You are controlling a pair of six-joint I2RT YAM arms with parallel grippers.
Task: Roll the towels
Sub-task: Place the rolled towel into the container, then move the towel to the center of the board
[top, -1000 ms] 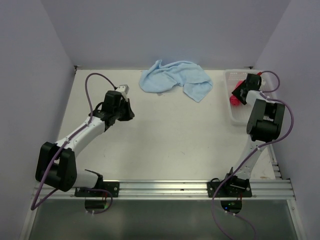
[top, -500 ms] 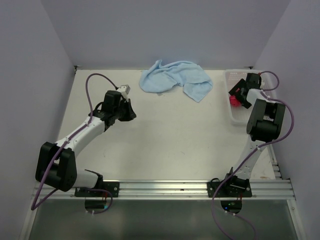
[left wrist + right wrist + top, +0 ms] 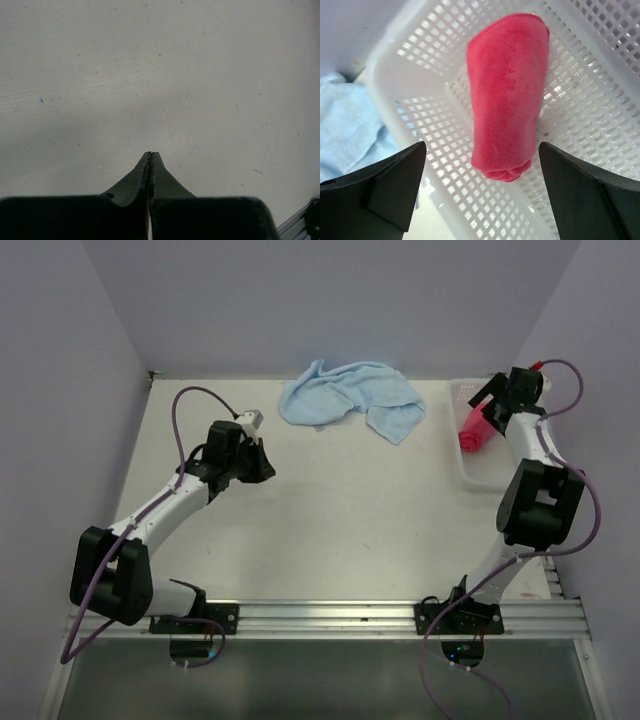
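**A:** Where do your fingers stand?

**B:** Your right gripper has its two dark fingers spread wide and holds nothing. It hovers over the rolled red-pink terry towel, which lies inside the white plastic mesh basket at the table's far right. Your left gripper has its fingers pressed together on nothing, over the white table, left of centre.

**A:** So how far along are you?

**B:** About half, I'd judge. The red-pink towel looks like a neat roll and is put away. The light blue terry towel lies crumpled and unrolled at the table's far edge, near the basket's left side and well apart from both grippers.

**A:** What's left for you?

**B:** You need to spread the blue towel flat and roll it. You'd probably then set it beside the red one; the basket looks to have room.
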